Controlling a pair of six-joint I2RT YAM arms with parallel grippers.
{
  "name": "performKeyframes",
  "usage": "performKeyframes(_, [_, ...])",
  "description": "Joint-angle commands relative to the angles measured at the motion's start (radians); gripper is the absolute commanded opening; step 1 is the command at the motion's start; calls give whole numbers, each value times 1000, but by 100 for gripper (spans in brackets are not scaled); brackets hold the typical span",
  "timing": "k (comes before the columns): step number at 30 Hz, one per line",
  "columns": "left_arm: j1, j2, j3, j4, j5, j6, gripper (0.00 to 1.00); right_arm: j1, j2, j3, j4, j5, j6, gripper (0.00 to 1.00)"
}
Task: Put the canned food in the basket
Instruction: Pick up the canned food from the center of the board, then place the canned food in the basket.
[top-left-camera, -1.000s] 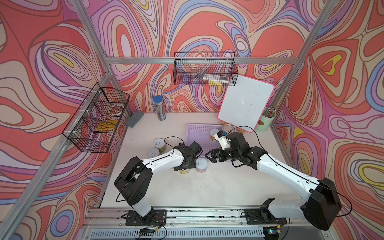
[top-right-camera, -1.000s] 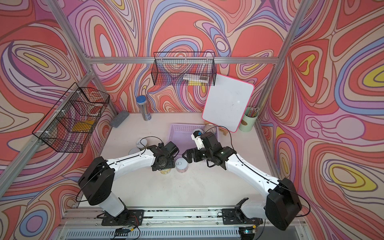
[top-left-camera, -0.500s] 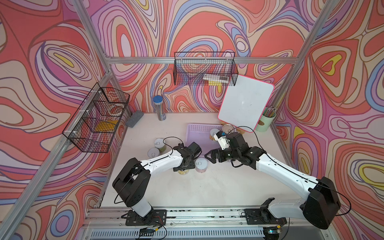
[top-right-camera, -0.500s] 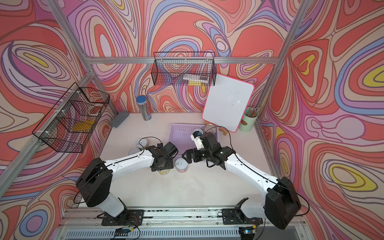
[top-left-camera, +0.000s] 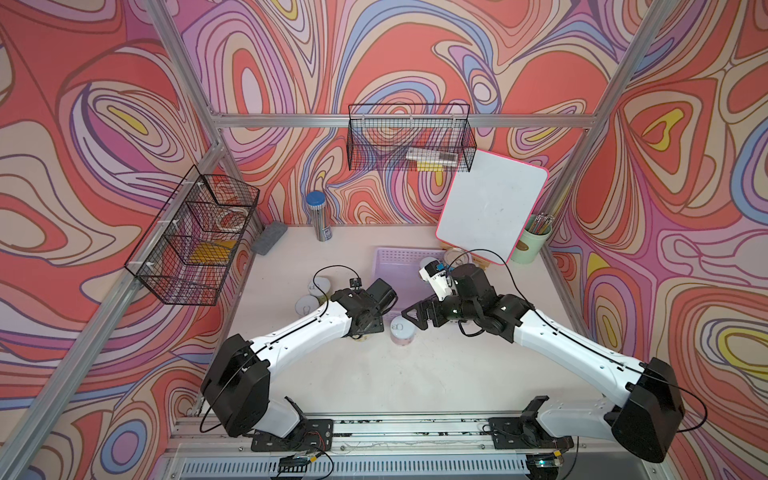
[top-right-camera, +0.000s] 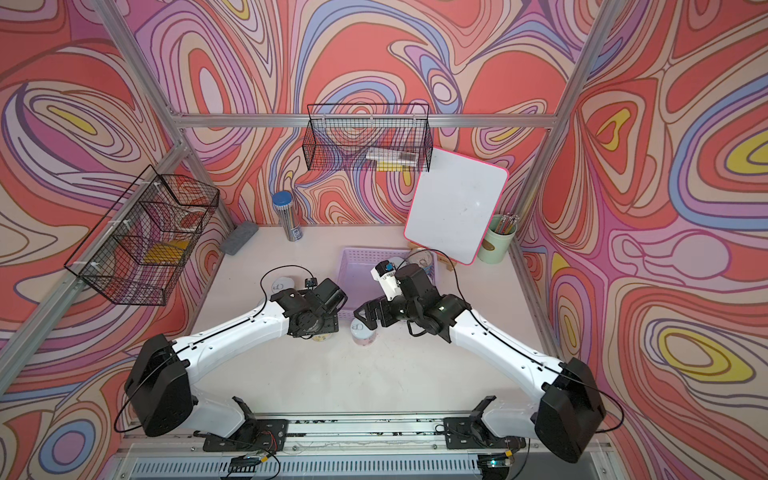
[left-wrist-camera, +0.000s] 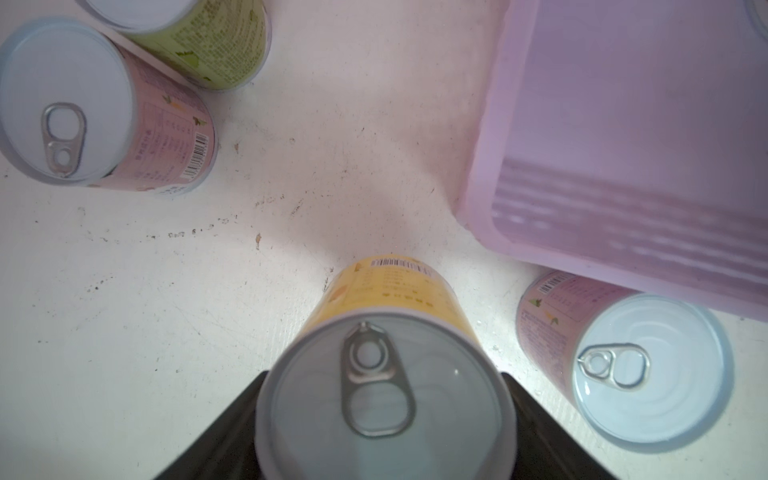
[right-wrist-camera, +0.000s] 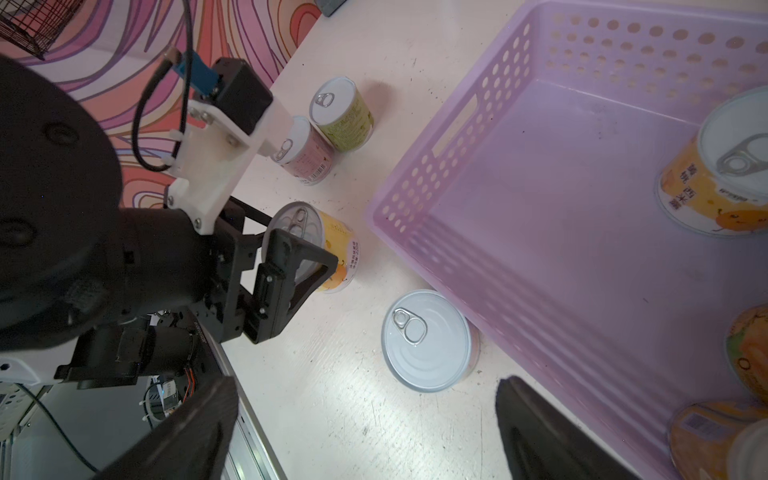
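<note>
The left fingers (left-wrist-camera: 224, 440) pinch a short yellow-labelled tin with a pull-tab lid (left-wrist-camera: 384, 411) from both sides. Only their black tips show in the left wrist view, and in both top views the wrist hides the tin almost wholly. The tin is upright over the white bench (top-left-camera: 374, 386), just outside the shallow lavender perforated plastic basket (right-wrist-camera: 419, 166); whether its base touches the bench cannot be told.

The right fingers (right-wrist-camera: 552, 440) are spread wide and hold nothing. They are above a pink-labelled tin (right-wrist-camera: 426, 340) that stands just beside the basket's wall.

Inside the basket, a yellow tin with an orange fruit print (right-wrist-camera: 706, 187) is cut off by the picture's edge. More orange-labelled tins (right-wrist-camera: 748, 357) in the corner are blurred and cropped.

On the bench, a second pink tin (right-wrist-camera: 309, 160) is half hidden behind the left arm's white camera mount (right-wrist-camera: 216, 149), just beside a green-labelled tin (right-wrist-camera: 345, 112).
</note>
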Motion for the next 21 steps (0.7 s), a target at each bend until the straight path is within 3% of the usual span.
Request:
performKeyframes(1, [-4,-21,64,-13,-15,59,69,3,-5,21,17,-13,-21,98])
performKeyframes(14, [-4,89,241,54,141,304,66,-21,7,26,-2,17,-9,98])
performKeyframes(21, [-4,113,295,7,145,326,66,-29,-12,24,-12,45,-9,98])
